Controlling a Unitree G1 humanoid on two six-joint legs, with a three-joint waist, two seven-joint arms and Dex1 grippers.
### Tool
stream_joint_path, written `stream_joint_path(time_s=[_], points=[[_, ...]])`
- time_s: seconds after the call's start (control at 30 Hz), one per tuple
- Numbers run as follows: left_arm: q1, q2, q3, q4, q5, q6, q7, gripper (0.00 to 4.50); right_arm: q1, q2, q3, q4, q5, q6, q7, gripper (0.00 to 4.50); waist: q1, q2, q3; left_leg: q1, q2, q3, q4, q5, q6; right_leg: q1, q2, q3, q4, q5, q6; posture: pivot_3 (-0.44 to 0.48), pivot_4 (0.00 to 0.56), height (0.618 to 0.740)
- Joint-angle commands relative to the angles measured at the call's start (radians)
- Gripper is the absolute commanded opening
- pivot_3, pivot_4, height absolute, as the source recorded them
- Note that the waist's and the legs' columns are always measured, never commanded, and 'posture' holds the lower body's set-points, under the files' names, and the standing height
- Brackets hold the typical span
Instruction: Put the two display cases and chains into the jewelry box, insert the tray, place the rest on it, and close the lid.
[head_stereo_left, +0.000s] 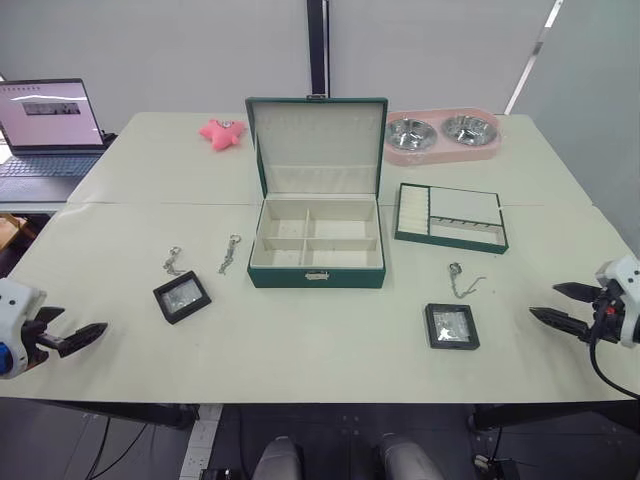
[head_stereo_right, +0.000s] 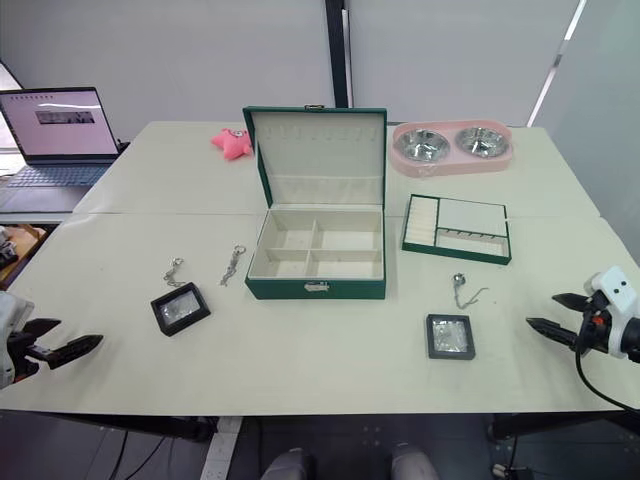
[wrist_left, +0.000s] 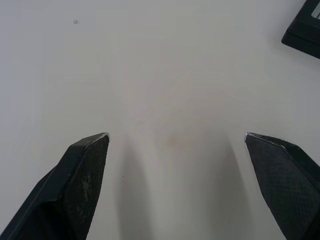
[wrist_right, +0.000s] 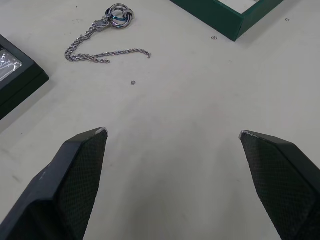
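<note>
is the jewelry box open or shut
Open: the lid stands upright behind the box, and its four cream compartments lie bare and empty.

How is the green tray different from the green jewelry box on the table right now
The jewelry box is deeper, with tall green walls; the tray is shallow and smaller. The box has a hinged lid standing open behind it; the tray has none. Inside, the box splits into four plain compartments, while the tray has a ribbed section at one end plus smaller compartments. The box carries a small metal clasp in front. Both are dark green outside, cream-lined and empty.
</note>
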Motion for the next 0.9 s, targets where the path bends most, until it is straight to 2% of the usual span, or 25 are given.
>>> stream_joint_path(time_s=[0.03, 0.2, 0.5, 0.6, 0.73, 0.9], points=[[-0.005, 0.012, 0.033, -0.016, -0.014, -0.001, 0.012, 4.50, -0.018, -0.004, -0.009, -0.023, 0.011, -0.011, -0.001, 4.48, -0.001, 0.000, 0.000, 0.000, 0.000, 0.000, 0.000, 0.000, 0.000, 0.000, 0.000, 0.000, 0.000, 0.000, 0.000, 0.000, 0.150, 0.740], [-0.016, 0.011, 0.033, -0.050, -0.033, -0.001, -0.011, 4.50, -0.023, -0.005, 0.004, -0.063, 0.027, 0.004, 0.015, 4.48, 0.000, 0.000, 0.000, 0.000, 0.000, 0.000, 0.000, 0.000, 0.000, 0.000, 0.000, 0.000, 0.000, 0.000, 0.000, 0.000, 0.150, 0.740], [0.032, -0.005, -0.052, -0.396, -0.089, 0.126, -0.138, 4.50, -0.190, 0.118, 0.129, -0.573, 0.285, 0.287, -0.020, 4.48, -0.003, 0.000, 0.000, 0.000, 0.001, -0.001, 0.000, 0.000, 0.000, 0.000, 0.001, 0.000, 0.001, 0.000, 0.000, 0.000, 0.150, 0.740], [0.057, -0.012, -0.088, -0.500, -0.087, 0.174, -0.143, 4.50, -0.253, 0.179, 0.199, -0.676, 0.333, 0.343, -0.050, 4.48, 0.000, 0.000, 0.000, -0.001, 0.001, -0.001, 0.000, 0.000, 0.000, 0.000, 0.001, 0.000, 0.000, 0.000, 0.000, 0.000, 0.150, 0.740], [0.057, -0.020, -0.118, -0.598, -0.095, 0.234, -0.131, 4.50, -0.321, 0.252, 0.291, -0.740, 0.344, 0.368, -0.085, 4.48, 0.002, -0.004, 0.002, -0.001, 0.001, -0.002, 0.000, 0.000, 0.000, 0.000, 0.001, -0.001, 0.000, 0.000, 0.000, 0.000, 0.150, 0.740], [0.045, -0.036, -0.144, -0.684, -0.084, 0.283, -0.097, 4.50, -0.399, 0.314, 0.368, -0.728, 0.308, 0.345, -0.096, 4.48, 0.002, -0.004, 0.003, -0.001, 0.000, -0.002, 0.001, 0.000, 0.000, 0.000, 0.000, -0.001, 0.000, 0.000, 0.000, 0.000, 0.150, 0.740]])
